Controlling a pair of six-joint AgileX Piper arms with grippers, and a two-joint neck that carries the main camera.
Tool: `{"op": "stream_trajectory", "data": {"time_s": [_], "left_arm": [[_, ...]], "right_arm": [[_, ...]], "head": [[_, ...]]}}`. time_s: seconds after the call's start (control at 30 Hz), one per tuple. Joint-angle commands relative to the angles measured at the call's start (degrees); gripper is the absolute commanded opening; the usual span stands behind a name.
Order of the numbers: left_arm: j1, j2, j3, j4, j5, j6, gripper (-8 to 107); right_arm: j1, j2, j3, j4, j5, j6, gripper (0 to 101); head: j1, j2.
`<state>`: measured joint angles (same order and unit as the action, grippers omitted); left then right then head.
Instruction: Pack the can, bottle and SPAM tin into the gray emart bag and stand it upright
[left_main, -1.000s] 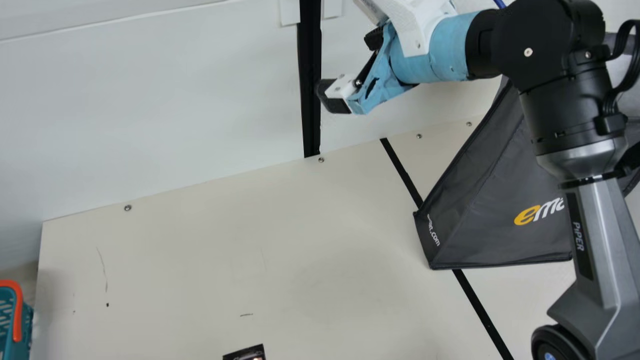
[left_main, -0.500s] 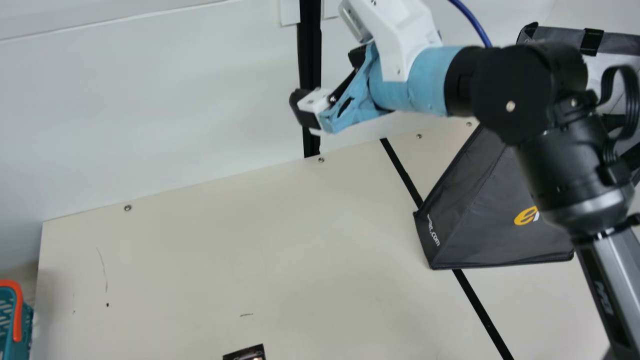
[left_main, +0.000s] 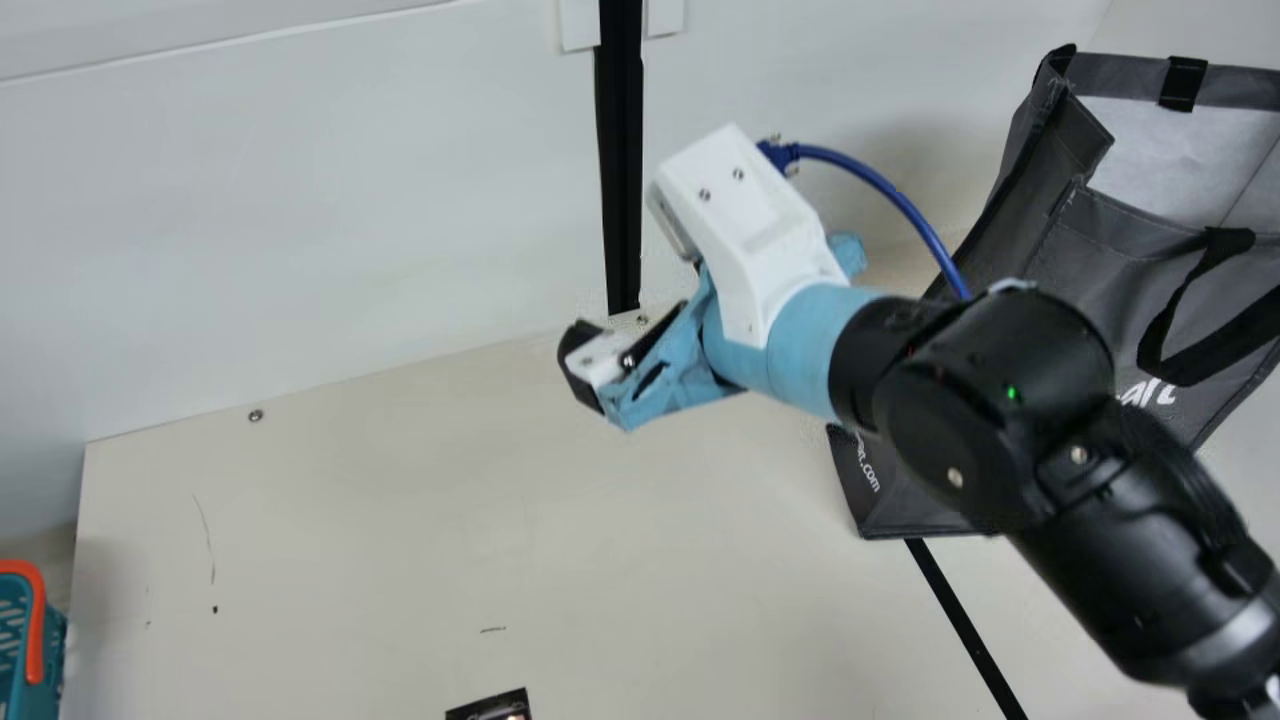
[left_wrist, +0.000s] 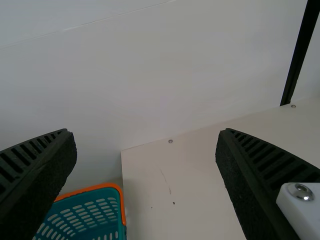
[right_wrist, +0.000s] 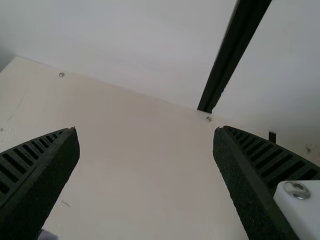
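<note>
Hanging over the cream table (left_main: 400, 520) in the main view, the right gripper (left_main: 580, 365) has its two fingers spread wide. Well apart from them, toward three o'clock, the gray emart bag (left_main: 1090, 250) stands open-mouthed, partly behind the right arm (left_main: 990, 410). Toward eight o'clock sits a teal basket (left_main: 12, 655). In the left wrist view, the left gripper (left_wrist: 146, 132) is also wide open.

Site: robotics lab, I judge | evidence: my jointed right arm (left_main: 1000, 410), blue cable (left_main: 815, 153), cream table (left_main: 400, 520) with screws (left_main: 255, 415) along its edge, plain white wall (left_main: 300, 220)
</note>
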<state>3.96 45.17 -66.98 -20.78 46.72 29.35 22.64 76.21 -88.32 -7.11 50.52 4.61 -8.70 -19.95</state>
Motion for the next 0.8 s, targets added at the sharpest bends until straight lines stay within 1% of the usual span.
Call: {"op": "stream_trajectory", "data": {"time_s": [0.0,0.2,0.4,0.6,0.77], "left_arm": [[0.0,0.0,0.0,0.0,0.0,0.0,90],[0.0,0.0,0.0,0.0,0.0,0.0,90],[0.0,0.0,0.0,0.0,0.0,0.0,90],[0.0,0.0,0.0,0.0,0.0,0.0,90],[0.0,0.0,0.0,0.0,0.0,0.0,90]], "right_arm": [[2.4,-1.2,1.8,-4.5,0.7,5.5,95],[7.6,-4.5,5.6,-10.8,2.7,13.2,95],[12.2,-7.7,9.5,-15.5,5.0,19.4,95],[16.0,-11.0,13.1,-18.4,6.8,23.2,95],[17.8,-13.8,16.7,-19.7,6.2,24.9,95]], "head": [[-1.3,0.0],[-1.3,0.0],[-1.3,0.0],[-1.3,0.0],[-1.3,0.0]]}}
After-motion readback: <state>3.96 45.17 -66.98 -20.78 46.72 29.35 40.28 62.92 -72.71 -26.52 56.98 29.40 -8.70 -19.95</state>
